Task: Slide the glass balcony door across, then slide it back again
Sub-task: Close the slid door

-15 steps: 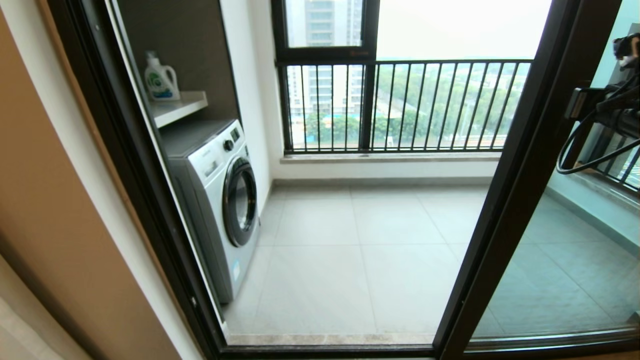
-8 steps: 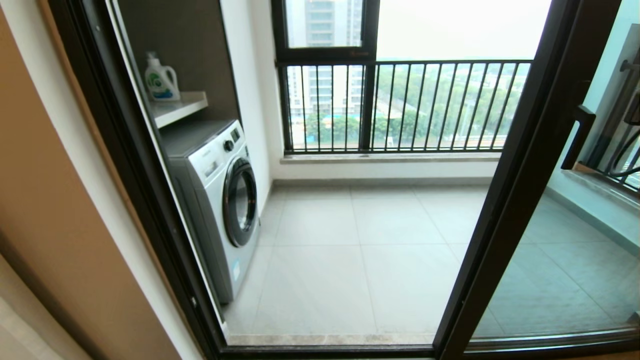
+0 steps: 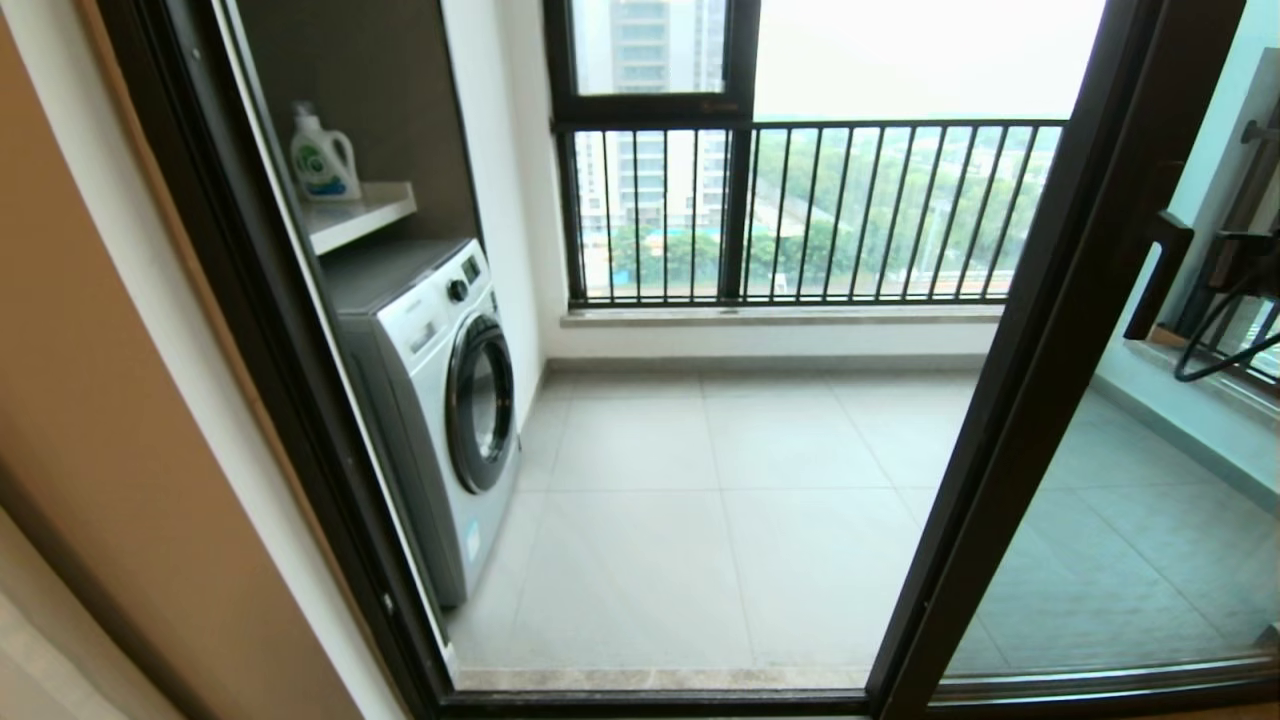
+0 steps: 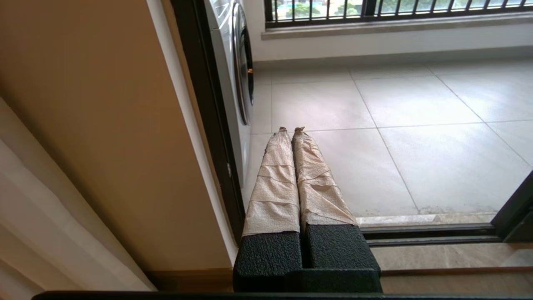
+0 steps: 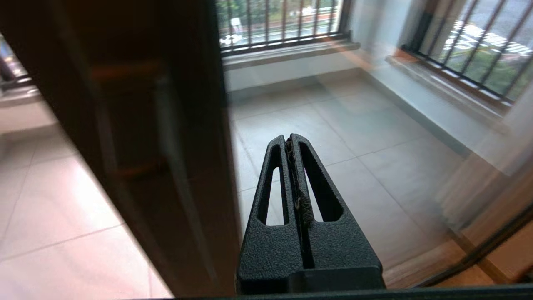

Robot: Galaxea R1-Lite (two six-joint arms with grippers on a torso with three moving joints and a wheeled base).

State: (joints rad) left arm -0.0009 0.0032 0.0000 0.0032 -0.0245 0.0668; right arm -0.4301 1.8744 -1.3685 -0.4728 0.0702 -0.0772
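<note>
Your tall clear glass balcony door in its slim dark brown frame (image 3: 1010, 400) stands at the right of the opening, short dark bar handle (image 3: 1158, 275) on its upright. Your right wrist view shows the right gripper (image 5: 292, 141): black fingers pressed together, holding nothing, close to the glass beside the upright; head view catches just part of the gripper and cable at the right edge. Only your left wrist view shows the left gripper (image 4: 291, 130), paper-wrapped fingers together, empty, low by the white washing machine (image 3: 440, 400).
</note>
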